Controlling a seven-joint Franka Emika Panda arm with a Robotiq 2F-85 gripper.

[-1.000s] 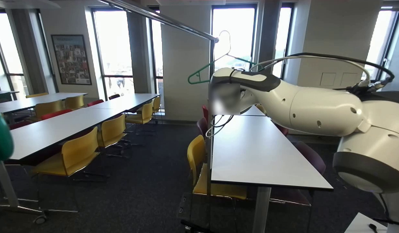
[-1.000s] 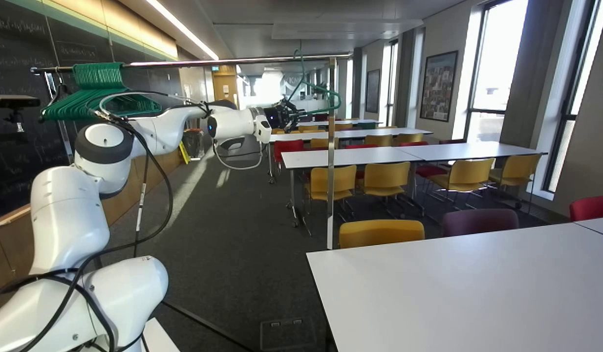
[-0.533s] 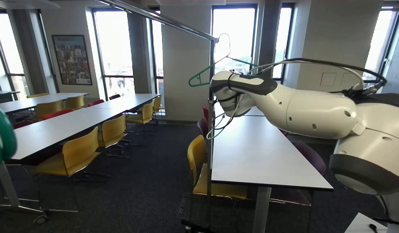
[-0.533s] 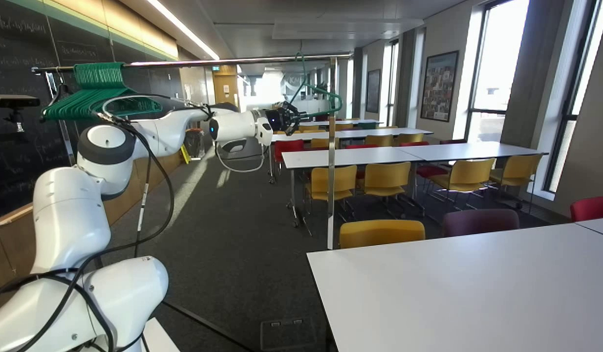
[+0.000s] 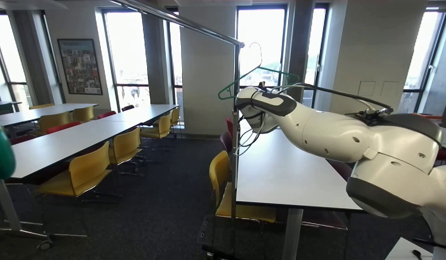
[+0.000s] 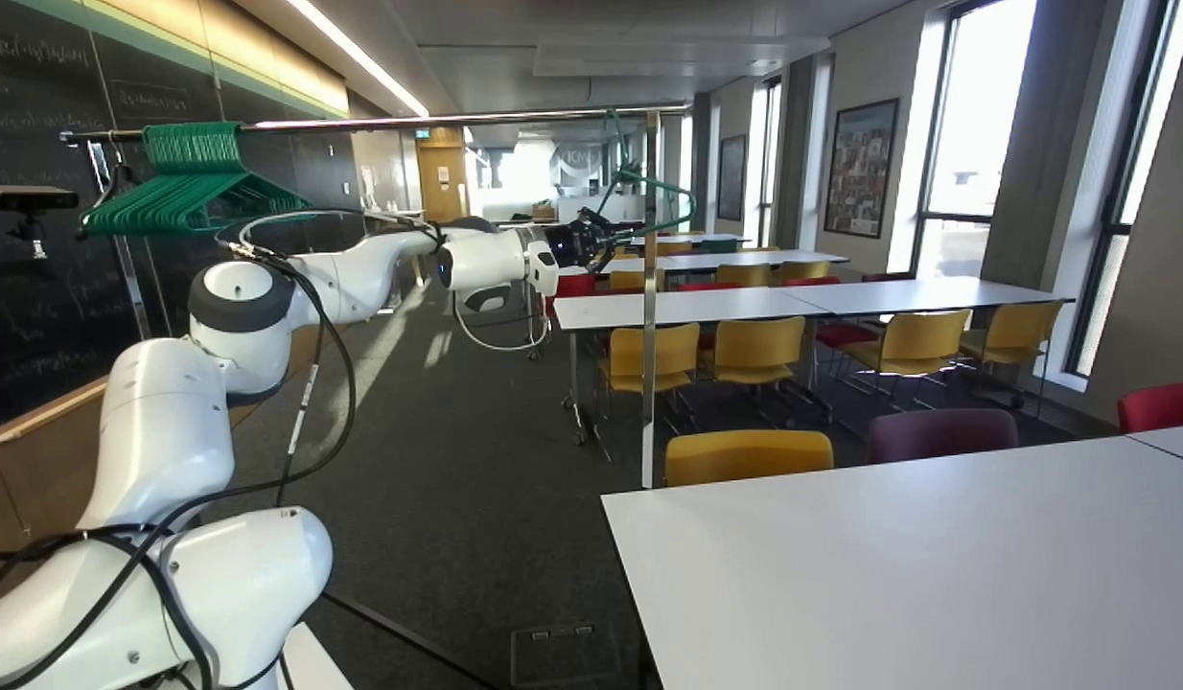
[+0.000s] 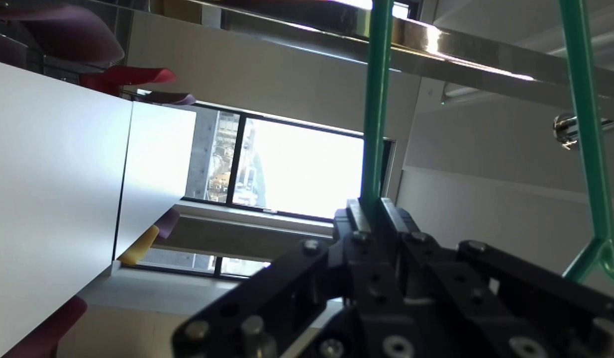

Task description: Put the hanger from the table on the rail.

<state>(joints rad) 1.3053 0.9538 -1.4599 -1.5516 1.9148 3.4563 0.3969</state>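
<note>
One gripper (image 7: 372, 211), nearly closed, pinching hanger (image 7: 377, 114)

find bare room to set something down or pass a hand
In an exterior view: the foreground white table, bare beside the yellow chair and purple chair; for a hand, likely the rail midway between bunched hangers and upright post. Crowded: that bunch, and around the pincer gripping the hanger.

The hanger (image 7: 378, 99) is between the jaws of the gripper (image 7: 370, 215). In an exterior view, its hook (image 5: 261, 55) is right of the end of the rail (image 5: 194, 26). In an exterior view, other hangers (image 6: 165, 206) are on the rail at left, and chairs (image 6: 750, 457) are behind the table (image 6: 898, 575).
</note>
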